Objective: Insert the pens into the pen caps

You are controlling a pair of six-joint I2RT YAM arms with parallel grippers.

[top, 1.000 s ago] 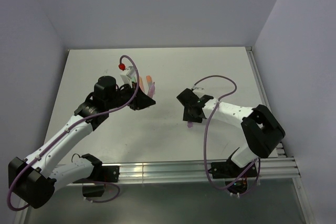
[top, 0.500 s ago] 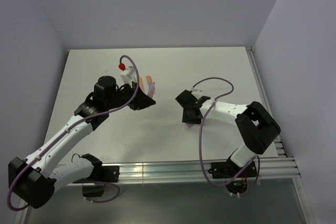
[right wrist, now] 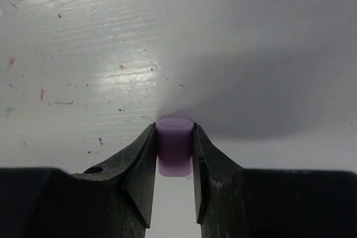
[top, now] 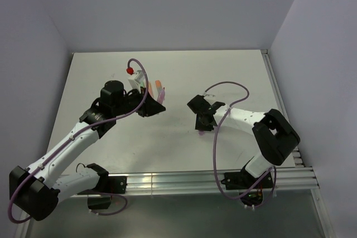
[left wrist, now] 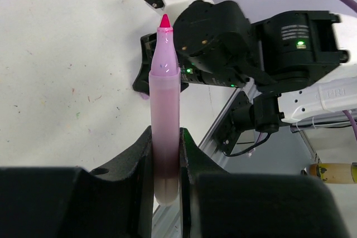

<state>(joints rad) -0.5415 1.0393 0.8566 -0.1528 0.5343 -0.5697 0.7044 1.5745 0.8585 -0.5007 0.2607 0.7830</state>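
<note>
white speckled table (right wrist: pixel 83 37): your right gripper (right wrist: pixel 174 135) pinches a stubby purple plastic cap (right wrist: pixel 174 154) between its jaws; left gripper (left wrist: pixel 165 135) clamps a pink-tipped translucent pen (left wrist: pixel 164 82).

Bare table (top: pixel 178 76) is left open beyond the purple cap (right wrist: pixel 174 146) and to its left. The cap's two sides are taken up by the fingers (right wrist: pixel 139 165) of the right gripper (right wrist: pixel 174 137), which touch it. Further left of the cap, the way is narrowed by the left gripper (top: pixel 157 107) and the pink pen (left wrist: pixel 165 115) clamped in it, tip up. Behind the cap, a cable loop (top: pixel 231 83) is arched over the table.
</note>
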